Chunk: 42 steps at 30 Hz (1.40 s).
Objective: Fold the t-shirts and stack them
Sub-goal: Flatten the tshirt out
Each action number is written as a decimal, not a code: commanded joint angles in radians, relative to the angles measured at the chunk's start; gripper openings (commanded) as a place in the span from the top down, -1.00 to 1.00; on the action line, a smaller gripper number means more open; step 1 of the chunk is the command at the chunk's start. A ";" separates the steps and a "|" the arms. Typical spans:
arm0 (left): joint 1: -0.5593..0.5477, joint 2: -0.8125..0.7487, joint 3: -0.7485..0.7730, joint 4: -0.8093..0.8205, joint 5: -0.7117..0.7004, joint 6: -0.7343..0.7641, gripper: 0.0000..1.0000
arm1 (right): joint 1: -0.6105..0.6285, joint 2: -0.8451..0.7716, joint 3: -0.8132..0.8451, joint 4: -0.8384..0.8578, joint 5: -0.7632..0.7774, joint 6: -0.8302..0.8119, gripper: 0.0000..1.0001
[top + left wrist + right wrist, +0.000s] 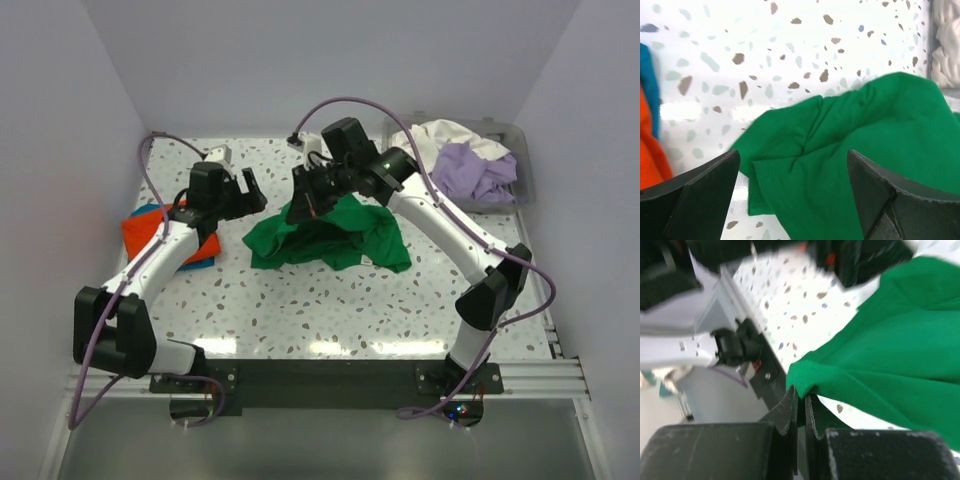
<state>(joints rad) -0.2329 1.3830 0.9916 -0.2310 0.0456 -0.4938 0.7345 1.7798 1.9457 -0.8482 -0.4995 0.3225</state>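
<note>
A bright green t-shirt [330,235] lies crumpled in the middle of the table. My right gripper [305,197] is shut on a pinched edge of the green t-shirt [880,350] at its far left part and lifts it high. My left gripper [238,192] is open and empty, just left of the shirt; the green cloth [850,160] fills the view between its fingers [700,200]. A folded orange t-shirt [150,232] lies on a blue one [200,262] at the left, under the left arm. White [440,135] and lavender [470,170] t-shirts lie in the bin.
A clear plastic bin [524,190] stands at the back right corner. White walls close the table on the left, back and right. The arm bases and a metal rail [330,378] run along the near edge.
</note>
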 commanded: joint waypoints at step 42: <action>-0.094 0.396 -0.044 0.058 0.268 0.145 0.50 | -0.340 0.158 -0.700 0.091 0.736 0.109 0.84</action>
<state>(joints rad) -0.3164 1.7519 0.9390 -0.1265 0.3557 -0.4088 0.4019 1.9087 1.2854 -0.7326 0.1219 0.4263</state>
